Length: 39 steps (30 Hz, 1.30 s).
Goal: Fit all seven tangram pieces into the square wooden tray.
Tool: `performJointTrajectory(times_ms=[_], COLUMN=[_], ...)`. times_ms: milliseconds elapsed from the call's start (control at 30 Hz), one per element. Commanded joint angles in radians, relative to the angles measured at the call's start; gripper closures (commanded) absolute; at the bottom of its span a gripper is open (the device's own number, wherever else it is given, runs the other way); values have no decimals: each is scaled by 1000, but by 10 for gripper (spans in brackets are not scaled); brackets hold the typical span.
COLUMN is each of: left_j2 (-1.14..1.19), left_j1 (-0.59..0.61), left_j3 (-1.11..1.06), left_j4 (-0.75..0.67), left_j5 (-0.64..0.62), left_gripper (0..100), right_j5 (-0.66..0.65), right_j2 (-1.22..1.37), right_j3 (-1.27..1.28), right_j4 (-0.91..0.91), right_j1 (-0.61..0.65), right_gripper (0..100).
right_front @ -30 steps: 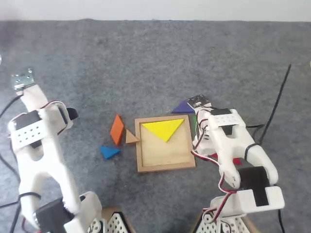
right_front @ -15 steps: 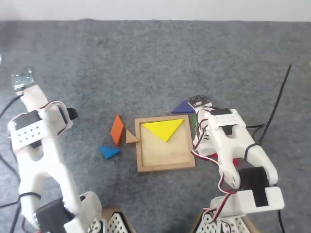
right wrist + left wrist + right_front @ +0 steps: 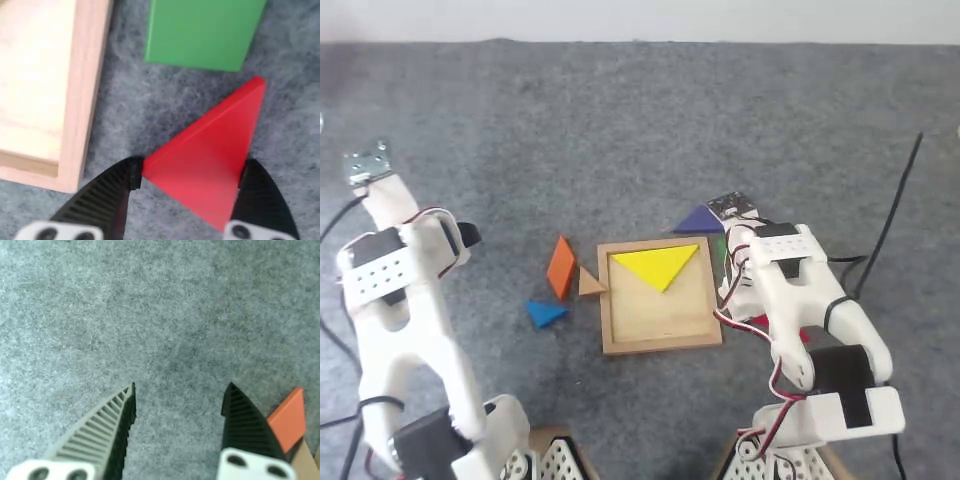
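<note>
Between fingertips of right gripper [image 3: 192, 165], red triangular tangram piece [image 3: 210, 150] lay flat on grey felt [image 3: 125, 130]; jaws partly closed, pinching it, nothing lifted. Square wooden tray [image 3: 85, 100] just outboard of one finger.

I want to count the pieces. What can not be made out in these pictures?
Green piece: high view, mostly under the right arm; right wrist view, cut off by the edge.
Red triangle: high view, mostly covered by that arm.
Orange piece: left wrist view, partly behind the left gripper.
</note>
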<state>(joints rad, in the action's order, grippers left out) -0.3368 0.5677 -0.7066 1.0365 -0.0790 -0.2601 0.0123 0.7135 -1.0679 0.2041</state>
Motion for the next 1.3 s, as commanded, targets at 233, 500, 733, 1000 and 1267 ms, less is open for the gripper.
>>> performJointTrajectory(times_ms=[233, 500, 733, 1000, 1267], left_j2=[-9, 0, 2, 3, 3], left_j1=[-3, 18, 94, 304, 470], left_j3=[7, 7, 10, 15, 5], left_j4=[0, -46, -80, -137, -190], left_j5=[-3, -3, -3, 80, 138], left_gripper=[724, 724, 724, 724, 724], right_j5=[-95, -333, -735, -1037, -1366], right_j2=[-5, -24, -127, -65, 35], right_j3=[-258, -356, -572, -629, -632], right_j4=[-186, -228, -363, -366, -467], right_j1=[7, 70, 298, 513, 604], right_gripper=[775, 775, 777, 775, 778])
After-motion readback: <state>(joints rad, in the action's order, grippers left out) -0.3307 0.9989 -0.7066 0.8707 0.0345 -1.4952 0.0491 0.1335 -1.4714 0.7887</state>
